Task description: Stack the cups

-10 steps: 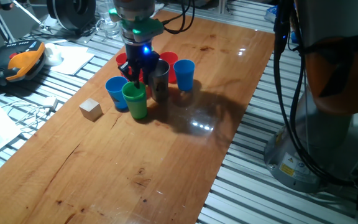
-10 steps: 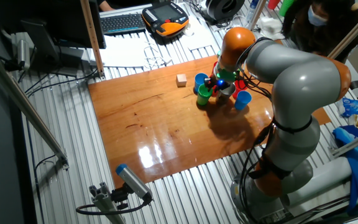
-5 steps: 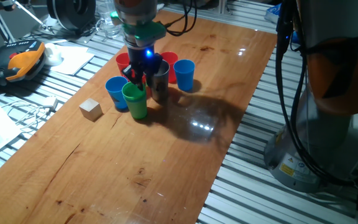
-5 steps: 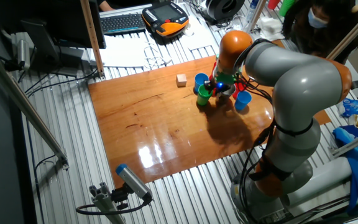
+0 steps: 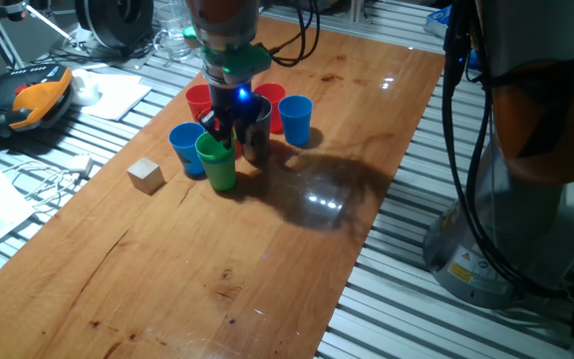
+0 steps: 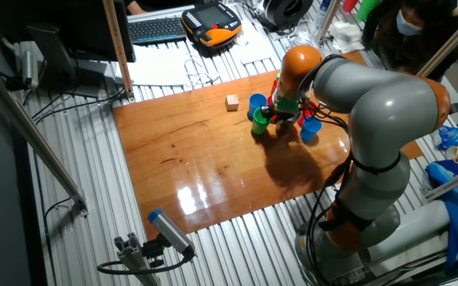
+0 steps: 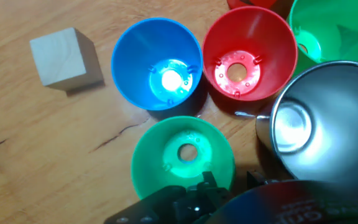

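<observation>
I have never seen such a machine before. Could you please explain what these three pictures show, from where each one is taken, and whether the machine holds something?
The machine is a grey and orange robot arm ending in a two-finger gripper. Two pictures come from fixed cameras on different sides of the wooden table; the third comes from a camera on the hand, looking down. On the table stand small plastic cups: green cups, blue cups and red cups, beside a shiny steel cup. A small wooden cube lies apart. The gripper is low among the cups; whether it holds one, I cannot tell.
</observation>
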{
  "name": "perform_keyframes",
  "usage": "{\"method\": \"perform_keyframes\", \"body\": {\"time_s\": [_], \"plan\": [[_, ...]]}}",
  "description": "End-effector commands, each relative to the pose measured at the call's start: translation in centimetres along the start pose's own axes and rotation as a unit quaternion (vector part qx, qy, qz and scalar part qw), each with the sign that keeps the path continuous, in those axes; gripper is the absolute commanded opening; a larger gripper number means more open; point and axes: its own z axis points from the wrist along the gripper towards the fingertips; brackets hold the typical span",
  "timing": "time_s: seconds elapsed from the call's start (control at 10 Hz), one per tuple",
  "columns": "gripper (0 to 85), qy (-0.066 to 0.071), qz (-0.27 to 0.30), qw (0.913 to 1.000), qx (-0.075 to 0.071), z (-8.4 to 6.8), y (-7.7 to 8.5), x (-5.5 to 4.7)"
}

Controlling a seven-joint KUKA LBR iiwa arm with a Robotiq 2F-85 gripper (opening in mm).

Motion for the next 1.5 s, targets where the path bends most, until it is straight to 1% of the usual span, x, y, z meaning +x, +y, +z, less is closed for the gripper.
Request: {"method": "perform_keyframes", "body": {"time_s": [0.0,0.2,0.3,0.8,0.9,1.0,1.1,1.2,1.3,1.4], "plan": [[34.0,-0.003,0.000,1.0000,0.000,0.3,0.1,0.0],[34.0,-0.006,-0.006,1.0000,0.000,0.7,0.2,-0.1],[17.0,-0.004,-0.011,0.9999,-0.002,0.8,0.3,-0.2],[17.0,-0.005,-0.014,0.9999,0.002,0.7,0.3,-0.2],[17.0,-0.005,-0.015,0.9999,0.002,0.7,0.3,-0.2],[17.0,-0.005,-0.023,0.9997,-0.002,0.5,0.3,-0.4],[17.0,0.002,-0.033,0.9994,-0.005,0.2,0.2,-0.6],[0.0,0.017,-0.048,0.9987,-0.009,-0.4,0.1,-1.1],[0.0,0.031,-0.054,0.9979,-0.013,-1.2,-0.2,-1.5],[0.0,0.032,-0.058,0.9977,-0.011,-1.7,-0.3,-1.8]]}}
